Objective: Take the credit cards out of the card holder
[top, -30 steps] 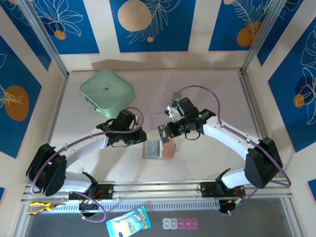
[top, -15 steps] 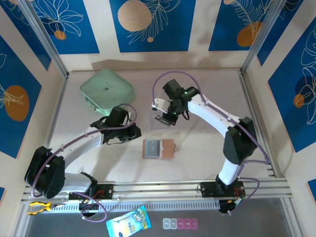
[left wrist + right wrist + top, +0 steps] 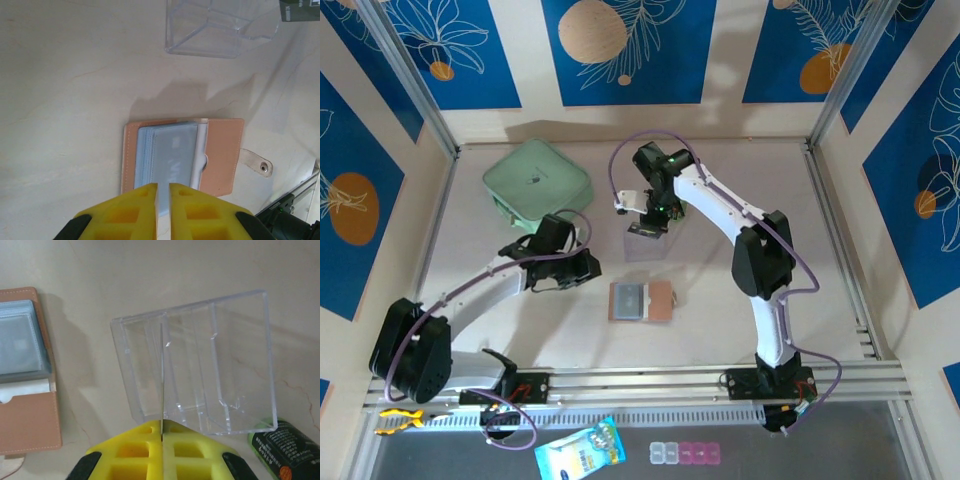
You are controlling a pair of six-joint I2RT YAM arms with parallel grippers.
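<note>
**One card over the box, more waiting in the holder**

You are at the drop-off step. Your right gripper [image 3: 162, 426] is clenched on a single card [image 3: 162, 375], which shows edge-on as a thin line. It hangs above the transparent box [image 3: 200, 365] in the middle of the right wrist view. By my reading, the next move is to lower the card into a compartment and let go. Keep it upright so it slides between the dividers and does not land across a wall. After that, the sleeves need another visit.

The card holder [image 3: 225, 155] lies open and flat on the table [image 3: 60, 75], at the lower centre of the left wrist view. In the top view it sits just below the box. Its long axis runs left to right across the frame. The sleeves with the credit cards [image 3: 172, 157] are on the left half, the tan flap on the right, and the snap tab points to the lower right. Your left gripper [image 3: 163, 189] hovers off the holder's upper left in the top view, pads almost together and grasping nothing.
</note>
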